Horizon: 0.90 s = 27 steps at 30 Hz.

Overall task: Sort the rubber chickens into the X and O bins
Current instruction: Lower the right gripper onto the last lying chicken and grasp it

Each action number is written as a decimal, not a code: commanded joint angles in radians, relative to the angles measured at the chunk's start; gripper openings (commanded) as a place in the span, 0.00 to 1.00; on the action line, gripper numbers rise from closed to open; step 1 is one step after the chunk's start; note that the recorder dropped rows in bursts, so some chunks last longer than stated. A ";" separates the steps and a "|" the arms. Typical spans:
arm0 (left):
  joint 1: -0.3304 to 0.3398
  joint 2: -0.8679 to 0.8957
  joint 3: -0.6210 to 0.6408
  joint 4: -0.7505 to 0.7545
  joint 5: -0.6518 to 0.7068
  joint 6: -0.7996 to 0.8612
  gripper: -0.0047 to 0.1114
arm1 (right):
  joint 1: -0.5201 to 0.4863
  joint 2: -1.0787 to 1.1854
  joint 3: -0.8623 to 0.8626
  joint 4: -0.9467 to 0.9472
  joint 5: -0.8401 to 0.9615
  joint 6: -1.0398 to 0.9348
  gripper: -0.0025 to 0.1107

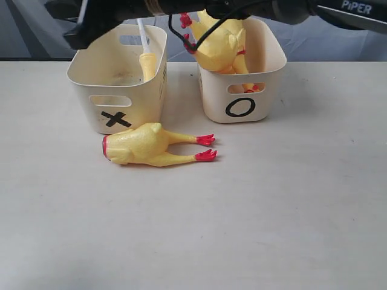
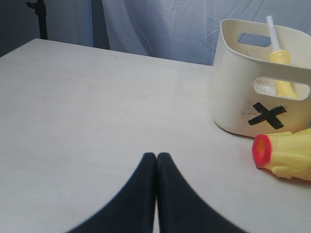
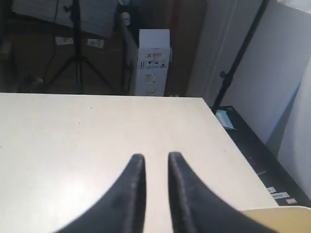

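Note:
The X bin [image 1: 115,90] and the O bin [image 1: 269,66] stand side by side at the back of the table. A headless yellow chicken body [image 1: 140,146] with red feet lies on the table in front of the X bin. A yellow neck piece [image 1: 147,63] with a white stem leans inside the X bin. Yellow chicken [image 1: 222,45] fills the O bin, red feet sticking up. My left gripper [image 2: 156,156] is shut and empty, low over the table, well off from the X bin [image 2: 243,87] and the body [image 2: 286,155]. My right gripper [image 3: 155,158] is slightly open and holds nothing.
The right arm [image 1: 260,9] reaches across the top of the exterior view, above both bins. A cream bin rim [image 3: 279,218] shows by the right gripper. Past the table's far edge stand tripods [image 3: 75,53] and a white box [image 3: 154,63].

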 commanded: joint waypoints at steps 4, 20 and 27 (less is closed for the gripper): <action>-0.008 -0.003 -0.003 0.001 -0.011 -0.005 0.04 | 0.172 -0.100 0.048 -0.044 1.136 0.230 0.01; -0.008 -0.003 -0.003 0.001 -0.011 -0.005 0.04 | 0.208 -0.113 0.048 2.005 1.562 -1.930 0.11; -0.008 -0.003 -0.003 0.001 -0.011 -0.005 0.04 | 0.208 0.016 0.060 1.742 1.443 -1.930 0.80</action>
